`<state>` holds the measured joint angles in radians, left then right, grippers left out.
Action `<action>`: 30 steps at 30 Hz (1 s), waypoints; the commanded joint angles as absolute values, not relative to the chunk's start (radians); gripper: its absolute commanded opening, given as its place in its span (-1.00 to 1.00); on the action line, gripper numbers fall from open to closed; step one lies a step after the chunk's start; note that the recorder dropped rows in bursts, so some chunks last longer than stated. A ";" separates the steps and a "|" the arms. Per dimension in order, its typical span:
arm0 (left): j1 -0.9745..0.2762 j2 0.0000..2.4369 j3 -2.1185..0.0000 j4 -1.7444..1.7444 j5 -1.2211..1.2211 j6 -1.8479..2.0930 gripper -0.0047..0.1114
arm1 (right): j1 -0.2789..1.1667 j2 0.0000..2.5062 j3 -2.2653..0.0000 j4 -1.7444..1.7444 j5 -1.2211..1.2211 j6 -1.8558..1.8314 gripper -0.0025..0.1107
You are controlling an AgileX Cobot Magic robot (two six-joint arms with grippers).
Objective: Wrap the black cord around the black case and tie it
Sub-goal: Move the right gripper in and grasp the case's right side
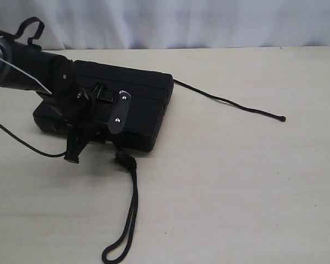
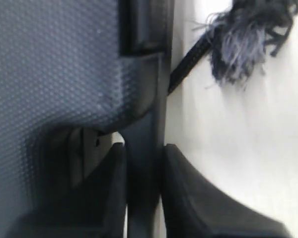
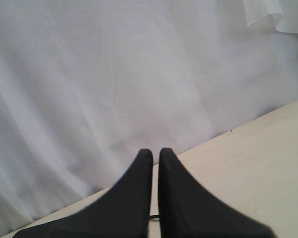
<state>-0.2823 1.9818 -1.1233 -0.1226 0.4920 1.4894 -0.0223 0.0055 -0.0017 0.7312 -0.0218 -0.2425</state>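
The black case (image 1: 143,93) lies flat on the table, left of centre. My left gripper (image 1: 96,132) reaches down over its near edge. In the left wrist view the left gripper (image 2: 144,153) is shut on the case's rim (image 2: 144,114), one finger on the textured lid and one on the table side. The black cord's frayed knot (image 1: 125,160) (image 2: 248,39) lies just in front of the case, apart from the fingers. Its doubled loop (image 1: 121,247) trails towards the near edge. The other end runs from behind the case to a knobbed tip (image 1: 282,118). My right gripper (image 3: 154,153) is shut and empty.
The pale tabletop (image 1: 236,181) extends to the right of the case. A white curtain (image 1: 181,22) hangs behind the table's far edge. A glossy robot cable (image 1: 16,137) loops on the table at the left. The right arm is out of the exterior view.
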 commanded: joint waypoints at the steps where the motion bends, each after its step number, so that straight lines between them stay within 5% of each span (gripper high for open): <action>1: -0.286 1.935 -1.130 -0.144 0.516 1.488 -0.92 | -0.021 0.000 0.000 0.725 -0.027 -0.175 -0.88; 10: -0.286 1.763 -1.130 -0.144 0.577 1.488 -0.92 | -0.021 0.021 -0.212 0.725 -0.049 -0.037 -0.88; 18: -0.286 1.716 -1.130 -0.144 0.599 1.488 -0.92 | -0.021 0.697 -0.655 0.637 0.082 -0.042 -0.88; 23: -0.286 1.716 -1.130 -0.144 0.596 1.488 -0.92 | 0.132 1.103 -0.914 0.646 0.310 -0.558 -0.88; 30: -0.286 1.716 -1.130 -0.151 0.599 1.488 -0.92 | 0.317 1.337 -1.009 0.609 0.199 -1.101 -0.88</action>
